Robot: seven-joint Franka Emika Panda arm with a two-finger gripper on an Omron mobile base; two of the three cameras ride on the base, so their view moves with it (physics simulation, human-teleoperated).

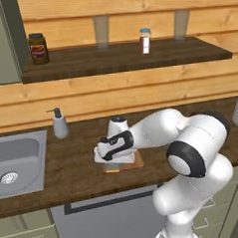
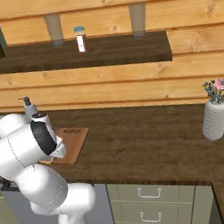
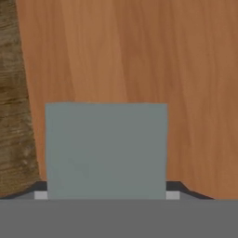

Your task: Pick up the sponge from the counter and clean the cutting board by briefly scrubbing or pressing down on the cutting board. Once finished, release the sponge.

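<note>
Soap dispenser (image 1: 59, 123) stands left of cutting board (image 2: 74, 142), bare counter (image 2: 149, 144) to its right

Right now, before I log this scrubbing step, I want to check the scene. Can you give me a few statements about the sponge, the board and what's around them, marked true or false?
1. The sponge is over the cutting board. True.
2. The jaws are empty. False: the sponge sits between them.
3. The vase stands on the wall shelf. False: the vase stands on the counter.
4. A soap dispenser stands by the sink. True.
</note>
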